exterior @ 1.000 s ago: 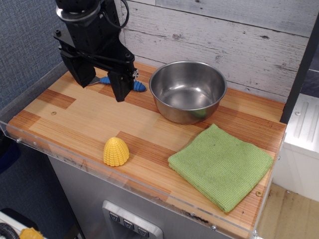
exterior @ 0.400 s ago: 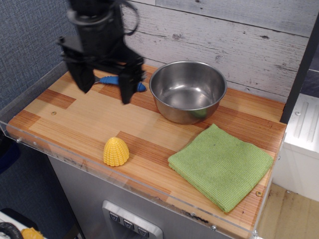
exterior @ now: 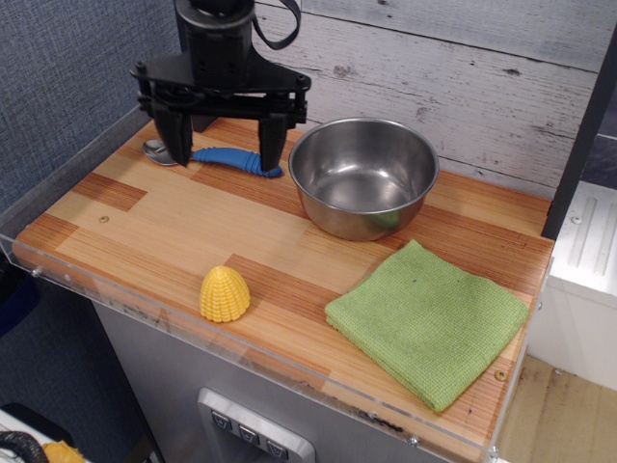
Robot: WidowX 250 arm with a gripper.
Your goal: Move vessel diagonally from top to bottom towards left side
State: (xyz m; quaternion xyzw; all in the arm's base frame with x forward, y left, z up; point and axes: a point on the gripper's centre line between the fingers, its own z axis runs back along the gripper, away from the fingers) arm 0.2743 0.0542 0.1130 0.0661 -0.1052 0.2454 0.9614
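Bowl (exterior: 363,177) sitting at back of surface (exterior: 164,227), empty, likely light, rigid, slick steel, so best pinched across thin rim near-left; tool (exterior: 224,145) spread wide, empty, hovering over spoon (exterior: 217,156) beside it.

Arm all matte black. Gripper (exterior: 226,141): wide horizontal crossbar, two flat tapering fingers (exterior: 273,138) hanging from its ends, small round bolt heads at bar tips. Black cable loops beside the cylindrical wrist housing above.
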